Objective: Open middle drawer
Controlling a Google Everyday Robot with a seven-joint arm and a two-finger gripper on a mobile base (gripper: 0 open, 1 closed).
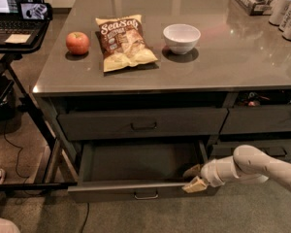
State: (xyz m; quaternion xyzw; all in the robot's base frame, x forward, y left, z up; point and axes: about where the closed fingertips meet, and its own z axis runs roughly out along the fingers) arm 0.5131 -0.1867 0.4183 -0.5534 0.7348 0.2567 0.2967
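At the right end of the middle drawer (140, 161) sits the gripper (193, 177), jaws shut.

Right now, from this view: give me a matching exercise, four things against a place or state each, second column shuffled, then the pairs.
Things:
1. apple
2. bowl
3. middle drawer
4. claw

Place or state:
A. pulled out
B. at a drawer's front right corner
C. on the counter, left of the chip bag
D. on the counter, right of the chip bag

Pairs: 1-C, 2-D, 3-A, 4-B
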